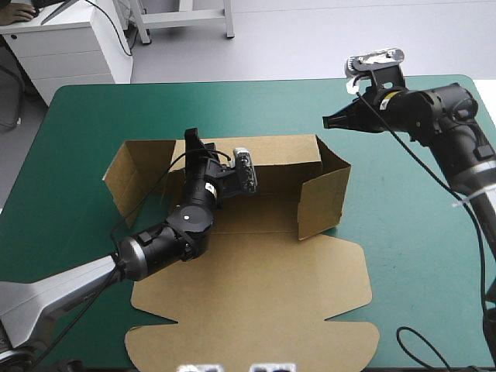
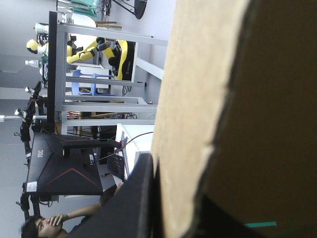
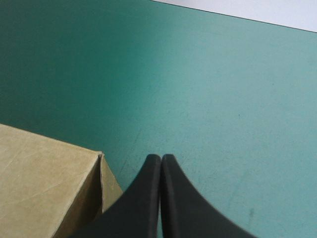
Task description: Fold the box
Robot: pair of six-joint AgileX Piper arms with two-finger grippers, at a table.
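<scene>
The box (image 1: 263, 310) sits at the middle of the desk (image 1: 411, 248), lid flat and walls partly raised, with the left gripper (image 1: 191, 141) fingers clamped on its back wall, apparently to steady it upright, while the right gripper (image 1: 328, 121) fingers, pressed together and empty, hover beyond the right wall.

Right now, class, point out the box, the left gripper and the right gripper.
box (image 1: 256, 294): high view, on the flat lid panel.
left gripper (image 1: 191, 139): high view, fingertips at the box's far wall.
right gripper (image 3: 161, 159): right wrist view, where its shut fingertips meet.
</scene>
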